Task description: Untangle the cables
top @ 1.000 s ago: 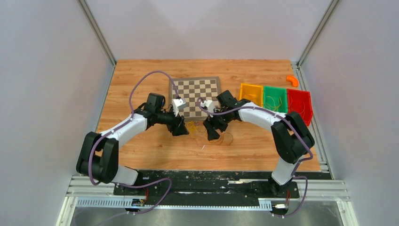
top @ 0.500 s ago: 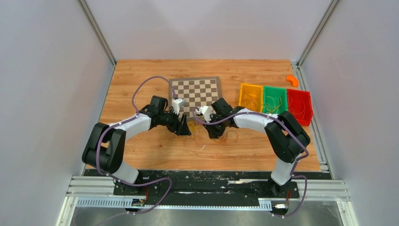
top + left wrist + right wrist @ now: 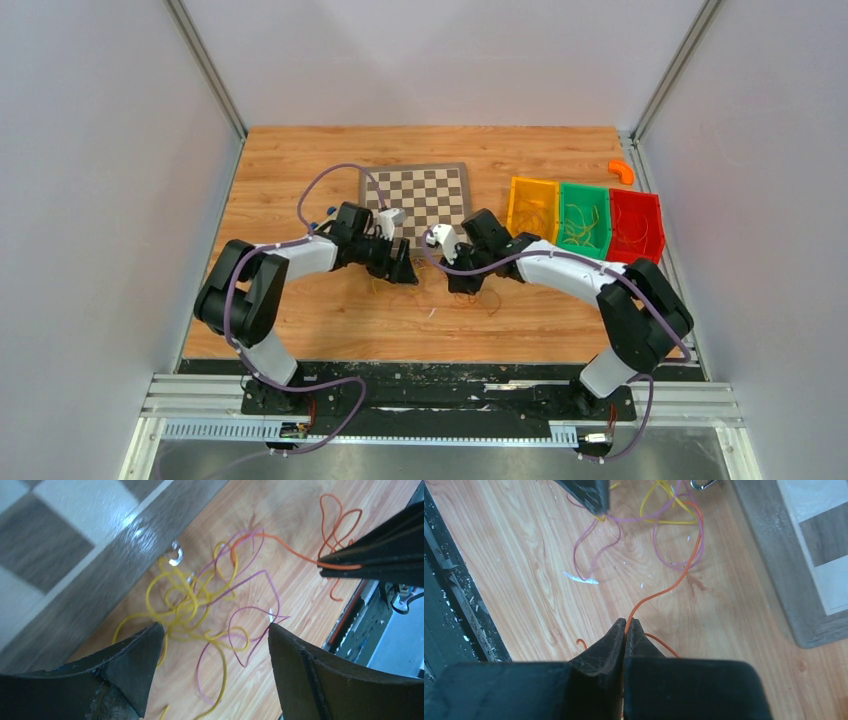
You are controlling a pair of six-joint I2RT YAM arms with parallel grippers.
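Observation:
The cables are a loose tangle of thin yellow (image 3: 185, 600), purple (image 3: 250, 615) and orange (image 3: 280, 542) strands lying on the wood just in front of the chessboard (image 3: 415, 190). My left gripper (image 3: 215, 627) hovers open right over the yellow and purple loops, with a finger on either side and nothing gripped. My right gripper (image 3: 626, 622) is shut on the orange cable (image 3: 674, 587), which runs in a slack curve from its tips back into the tangle. From above, the left gripper (image 3: 405, 272) and the right gripper (image 3: 462, 285) face each other with the tangle (image 3: 430, 292) between them.
Yellow (image 3: 533, 205), green (image 3: 584, 212) and red (image 3: 637, 222) bins stand in a row at the right, with thin strands inside. A small orange piece (image 3: 621, 171) lies behind them. The table's front rail (image 3: 454, 605) runs well clear of the right gripper.
The right gripper has closed onto the orange cable. The left gripper has opened a little wider and moved right, over the tangle. The right arm has shifted a little to the right.

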